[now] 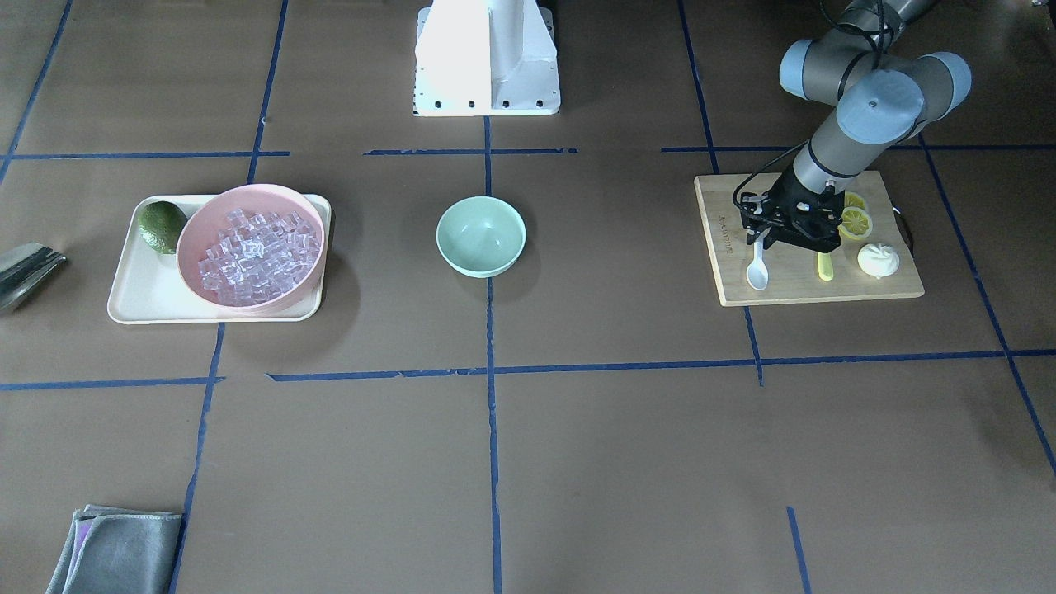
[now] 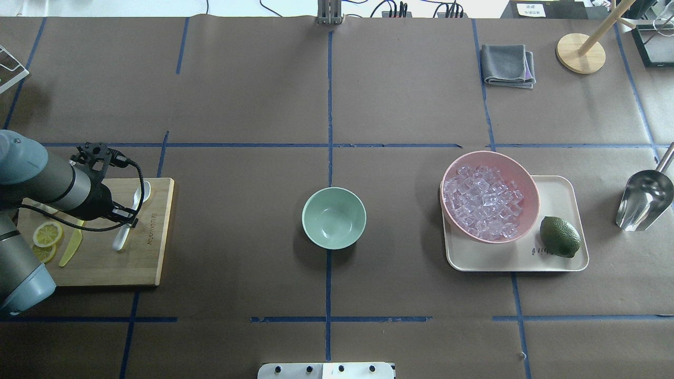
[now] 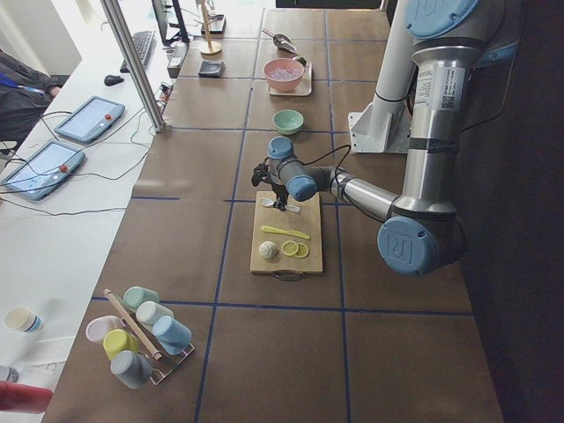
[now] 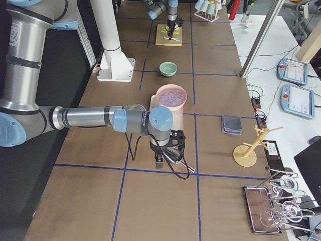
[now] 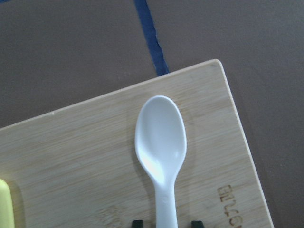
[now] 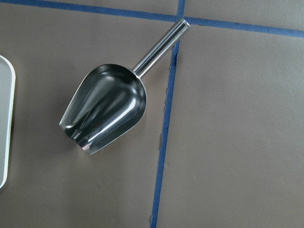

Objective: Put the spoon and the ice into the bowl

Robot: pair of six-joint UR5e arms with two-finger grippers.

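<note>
Lettering burnt into cutting board (image 2: 137,252) near its edge, too small to read. Small print on cream tray (image 2: 558,189) by lime (image 2: 559,237), also illegible. Worktop: brown paper w/ blue tape grid. Spoon (image 5: 161,142) flat on board at robot-right end, scoop up. Left gripper (image 5: 166,222) spread astride handle, tips not touching. Ice (image 2: 482,202) heaped in pink bowl (image 2: 529,184) on tray, twd right end. Mint bowl (image 2: 334,221) at centre. Right gripper (image 4: 168,150) over steel scoop (image 6: 107,109) nr right edge; open, empty. Tablets (image 3: 88,119) on white side bench.
</note>
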